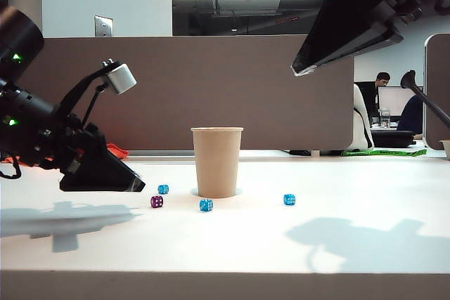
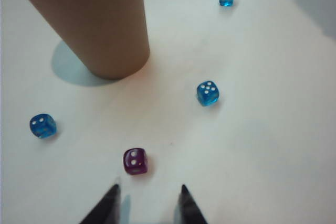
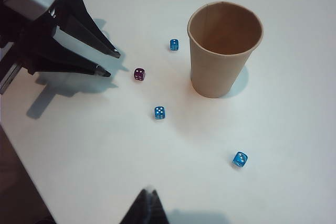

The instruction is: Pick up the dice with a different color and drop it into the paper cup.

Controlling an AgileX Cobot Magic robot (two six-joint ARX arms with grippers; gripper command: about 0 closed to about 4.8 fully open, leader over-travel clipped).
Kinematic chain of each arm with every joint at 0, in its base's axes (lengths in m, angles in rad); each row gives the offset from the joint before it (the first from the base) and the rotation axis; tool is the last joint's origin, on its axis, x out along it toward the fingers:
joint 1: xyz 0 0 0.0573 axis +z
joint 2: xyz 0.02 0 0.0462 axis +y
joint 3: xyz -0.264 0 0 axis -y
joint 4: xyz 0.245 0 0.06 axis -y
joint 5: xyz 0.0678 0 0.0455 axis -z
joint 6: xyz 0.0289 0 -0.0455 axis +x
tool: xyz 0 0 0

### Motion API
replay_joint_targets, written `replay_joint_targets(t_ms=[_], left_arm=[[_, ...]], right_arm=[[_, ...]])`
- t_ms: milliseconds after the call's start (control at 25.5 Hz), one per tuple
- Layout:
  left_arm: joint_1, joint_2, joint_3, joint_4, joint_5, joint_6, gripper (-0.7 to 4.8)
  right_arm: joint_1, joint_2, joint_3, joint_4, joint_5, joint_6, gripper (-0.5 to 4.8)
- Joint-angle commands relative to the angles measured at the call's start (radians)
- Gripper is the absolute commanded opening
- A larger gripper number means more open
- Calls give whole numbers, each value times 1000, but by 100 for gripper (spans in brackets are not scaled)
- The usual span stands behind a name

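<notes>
The purple die point(image 2: 135, 161) lies on the white table, a short way left of the tan paper cup point(image 1: 216, 163), which stands upright. My left gripper point(image 2: 149, 188) is mostly shut, low over the table, its fingertips point(image 3: 118, 55) just short of the purple die point(image 3: 139, 74) with nothing between them. In the exterior view the left gripper point(image 1: 140, 187) sits left of the purple die point(image 1: 157, 201). High above the table on the right hangs my right gripper point(image 1: 295, 69), shut and empty; its joined tips show as the right gripper point(image 3: 149, 192) looking down on the cup point(image 3: 223, 51).
Three blue dice lie around the cup: one blue die point(image 1: 163, 189) just behind the purple one, another point(image 1: 206, 205) in front of the cup, a third point(image 1: 290, 199) to its right. A brown partition wall runs behind the table.
</notes>
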Motion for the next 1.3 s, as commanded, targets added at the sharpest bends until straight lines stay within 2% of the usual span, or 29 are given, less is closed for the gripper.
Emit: replay_joint_targets(t_ms=[39,432,629,786,1297], left_arm=[[-1,12,3,21,-1,8,143],[-1,67,47,64,-22,6,143],[-1,72,73,57,-10,0,143],[-1,76,77,54,50,-4,143],[-1,113,77,28,49,8,144]], right_arm=[[0,-3,6,18,2,-2,-2],[0,-4,6,17,2,-2,-1],[0,-4,6,18,2,-2,-2],[0,-4,6,18,2,-2,-2],[0,-3,6,17,2,-2,-2]])
